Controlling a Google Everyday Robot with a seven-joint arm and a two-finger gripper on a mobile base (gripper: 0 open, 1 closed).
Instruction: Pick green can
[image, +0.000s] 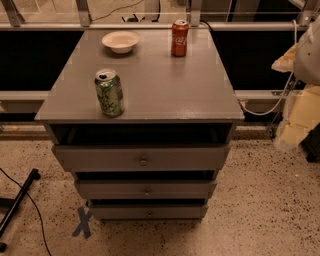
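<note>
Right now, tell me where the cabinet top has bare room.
On the cabinet top, free: middle and front right, between green can, red can and right edge. Crowded: back row, by bowl. The gripper hangs off its right side.

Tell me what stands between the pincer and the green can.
Nothing visible. The green can stands near the front left of the cabinet top; the pincer hangs off its right side. The red can and bowl sit at the back, clear of that line.
</note>
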